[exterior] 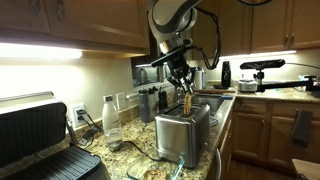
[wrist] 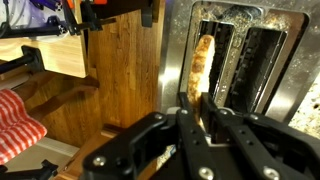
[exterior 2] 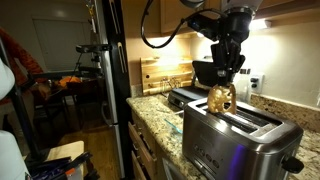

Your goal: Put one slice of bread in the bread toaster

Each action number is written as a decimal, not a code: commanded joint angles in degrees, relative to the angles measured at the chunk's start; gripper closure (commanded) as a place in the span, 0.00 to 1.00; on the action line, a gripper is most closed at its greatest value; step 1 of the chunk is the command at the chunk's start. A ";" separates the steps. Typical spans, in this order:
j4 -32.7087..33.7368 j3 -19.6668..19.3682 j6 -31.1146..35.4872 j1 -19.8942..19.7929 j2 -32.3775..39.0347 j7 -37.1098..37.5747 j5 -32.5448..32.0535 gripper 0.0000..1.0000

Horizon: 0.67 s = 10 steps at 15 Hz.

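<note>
My gripper point(exterior: 185, 84) is shut on the slice of bread point(exterior: 188, 103), a thin tan-brown slice held upright on its edge. The slice hangs just above the shiny steel bread toaster point(exterior: 181, 130), with its lower edge at the top of a slot. In an exterior view the gripper point(exterior 2: 226, 80) holds the slice point(exterior 2: 221, 98) over the near end of the toaster point(exterior 2: 240, 138). In the wrist view the fingers point(wrist: 203, 110) pinch the slice point(wrist: 201, 62) over the left slot of the toaster point(wrist: 262, 65); the right slot is empty.
A black-and-silver hinged grill point(exterior: 40, 140) stands open on the granite counter point(exterior: 130, 150). A clear bottle point(exterior: 111, 118) and dark canisters point(exterior: 150, 103) stand behind the toaster. A sink point(exterior: 210, 102) lies beyond. A wooden cutting board point(exterior 2: 165, 73) leans against the wall.
</note>
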 commanded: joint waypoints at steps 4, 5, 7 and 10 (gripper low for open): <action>0.16 -0.13 -0.12 0.00 0.03 -0.04 0.01 0.59; 0.17 -0.13 -0.12 0.00 0.03 -0.04 0.01 0.54; 0.18 -0.13 -0.12 0.00 0.03 -0.04 0.01 0.53; 0.18 -0.13 -0.12 0.00 0.03 -0.04 0.01 0.53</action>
